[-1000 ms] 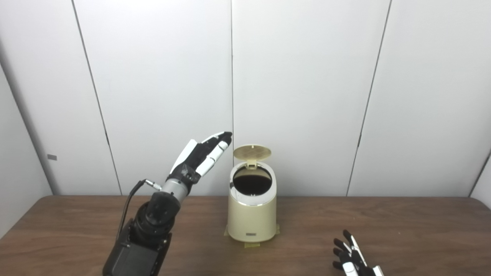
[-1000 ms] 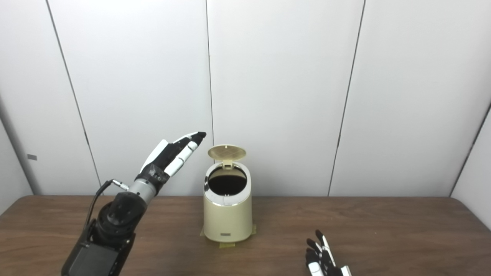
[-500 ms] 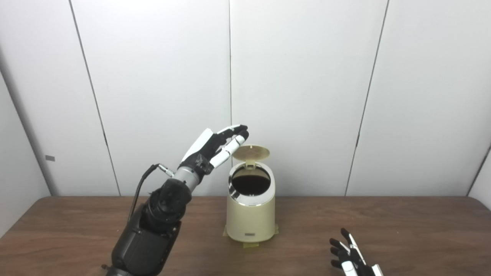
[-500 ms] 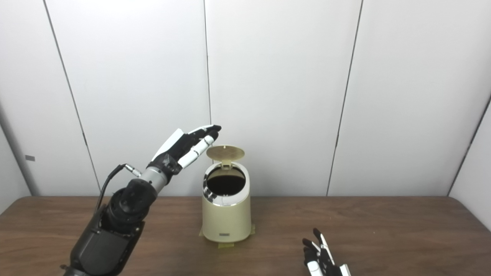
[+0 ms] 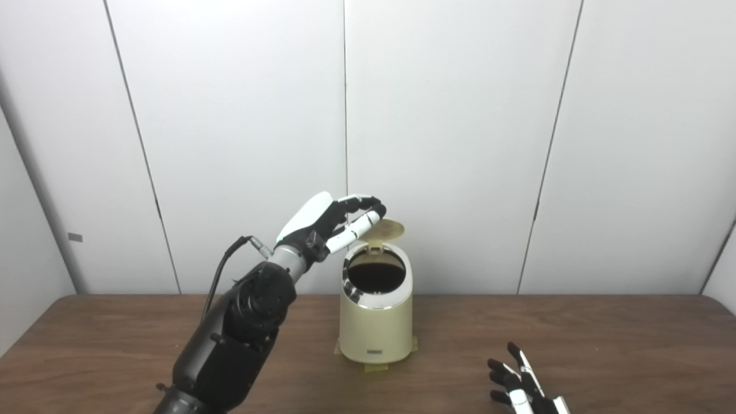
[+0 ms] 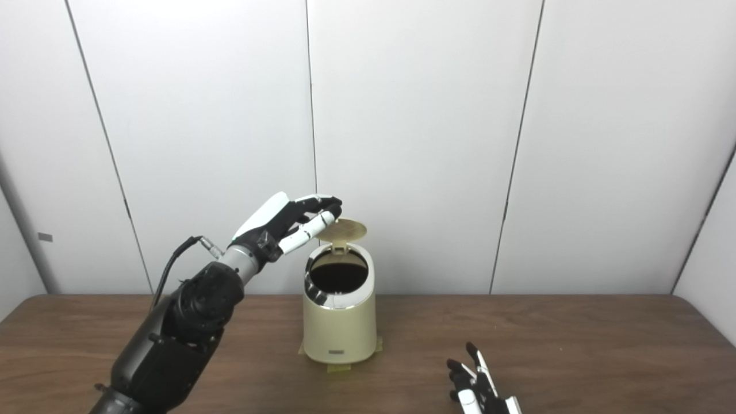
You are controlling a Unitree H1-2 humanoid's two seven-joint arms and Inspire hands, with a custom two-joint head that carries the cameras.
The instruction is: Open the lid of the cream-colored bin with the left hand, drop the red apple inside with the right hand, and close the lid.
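Note:
The cream-colored bin point(image 5: 376, 319) stands at the middle of the brown table, its dark mouth uncovered. Its round lid point(image 5: 386, 229) is tipped up at the back on its hinge. My left hand point(image 5: 330, 221) is raised beside the bin, open, with its fingertips point(image 5: 374, 215) at the lid's upper left edge. My right hand point(image 5: 520, 388) lies low at the table's front right, open, fingers spread, holding nothing. No red apple shows in either view; the bin's inside is too dark to see.
Tan tape point(image 5: 376, 367) shows under the bin's base. The brown table point(image 5: 604, 339) runs the full width, with a white panelled wall point(image 5: 460, 144) right behind it. A black cable point(image 5: 227, 261) loops off my left forearm.
My left hand has swung to the right, from beside the bin to the top edge of the raised lid. The right hand stays low at the front right.

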